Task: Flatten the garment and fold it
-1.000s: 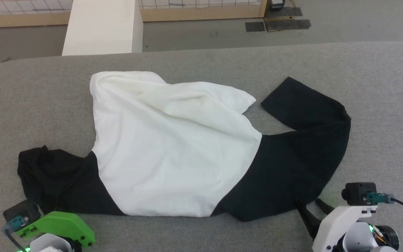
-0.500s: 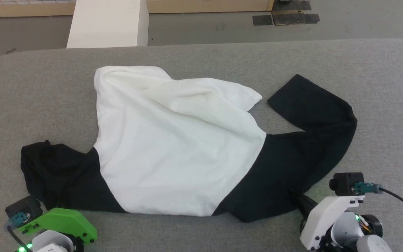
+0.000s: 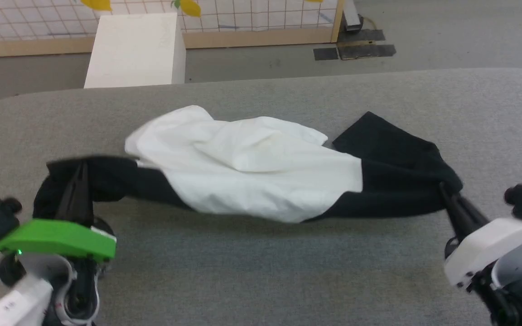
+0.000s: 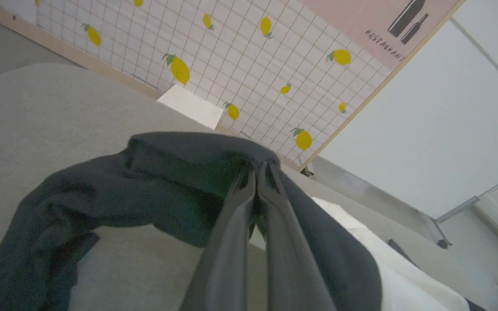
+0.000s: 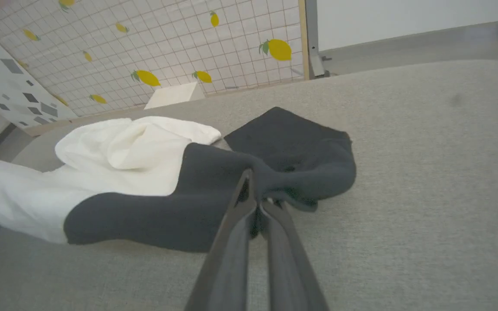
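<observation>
**Both ends pinched, shirt's near edge off the table**

Since a second ago my right gripper [image 3: 443, 186] has closed on black cloth and both my arms have risen. The shirt's [image 3: 261, 172] near edge, which lay flat on the table [image 3: 261, 276], now hangs as a sagging band above it. My head view has shifted as well.

My left gripper [image 3: 80, 166], over the table's near left, has its fingers pressed together on black sleeve cloth. The right, over the table's near right, pinches the other black side the same way. I judge this to be the start of flattening: with both ends held I can draw the cloth taut and lay it smooth.

The crumpled white part rests mid-table, and one sleeve end lies flat toward the table's far right.

I count one shirt, two black sleeves, two grippers, one table, and one white box [image 3: 134, 50] past the table's far edge.
</observation>
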You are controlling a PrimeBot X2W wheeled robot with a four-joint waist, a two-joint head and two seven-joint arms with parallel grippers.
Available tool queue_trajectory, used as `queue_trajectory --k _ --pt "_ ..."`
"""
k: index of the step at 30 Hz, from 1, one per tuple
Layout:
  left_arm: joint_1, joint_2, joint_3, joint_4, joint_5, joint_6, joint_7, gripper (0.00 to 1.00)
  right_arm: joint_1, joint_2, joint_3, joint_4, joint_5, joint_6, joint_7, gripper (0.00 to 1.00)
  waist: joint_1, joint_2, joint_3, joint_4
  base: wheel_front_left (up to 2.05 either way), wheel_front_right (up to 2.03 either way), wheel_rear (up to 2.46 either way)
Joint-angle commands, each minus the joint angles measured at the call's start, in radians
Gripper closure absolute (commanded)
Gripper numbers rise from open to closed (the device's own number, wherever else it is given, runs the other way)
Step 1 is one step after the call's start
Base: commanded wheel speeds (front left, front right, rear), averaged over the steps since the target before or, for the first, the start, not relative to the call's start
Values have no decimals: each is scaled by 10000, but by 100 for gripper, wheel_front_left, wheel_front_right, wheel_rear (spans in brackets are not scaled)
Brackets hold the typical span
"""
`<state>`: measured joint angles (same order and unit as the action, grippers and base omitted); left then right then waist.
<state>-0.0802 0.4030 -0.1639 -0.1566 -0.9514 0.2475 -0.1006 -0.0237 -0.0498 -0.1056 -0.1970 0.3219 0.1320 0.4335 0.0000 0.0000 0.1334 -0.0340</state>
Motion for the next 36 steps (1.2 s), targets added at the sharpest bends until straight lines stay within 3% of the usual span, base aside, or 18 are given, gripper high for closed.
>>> queue_trajectory --k 1,4,9,13,18,21,27,31,36 --pt "-434 211 49 -452 -137 -150 212 100 -285 -5 -90 -567 -241 -13 351 100 0 0 -105 -127 0 0 0" --pt "-1109 578 -13 -1365 -301 -353 832 100 -816 -311 -182 -1607 -649 -13 1183 100 0 0 -106 -197 0 0 0" --pt "-2841 1047 -134 -2366 -545 -328 2037 100 -2522 -1527 -79 -2440 -712 -13 2530 100 0 0 267 -311 0 0 0" --pt "-4599 1283 -85 -2264 -612 -128 2779 100 -4563 -2218 81 -2192 -578 -13 3303 100 0 0 970 -418 0 0 0" --pt "-6881 1206 55 -1322 -756 166 3313 100 -7362 -2754 516 -949 -617 -13 3585 100 0 0 2134 -569 0 0 0" --pt "-8340 1116 138 -514 -708 391 3466 100 -9055 -3009 855 71 -875 -13 3410 100 0 0 3024 -642 0 0 0" --pt "-11036 907 385 1033 -463 698 3269 100 -12077 -2747 1088 1854 -1560 -13 2453 100 0 0 4478 -817 0 0 0" --pt "-12648 632 698 1914 -264 729 2543 100 -13857 -2376 795 2703 -2369 -13 1033 100 0 0 5118 -882 0 0 0" --pt "-13825 361 975 2649 -121 440 1574 100 -15382 -1955 359 3645 -3318 -13 -794 100 0 0 5415 -865 0 0 0"
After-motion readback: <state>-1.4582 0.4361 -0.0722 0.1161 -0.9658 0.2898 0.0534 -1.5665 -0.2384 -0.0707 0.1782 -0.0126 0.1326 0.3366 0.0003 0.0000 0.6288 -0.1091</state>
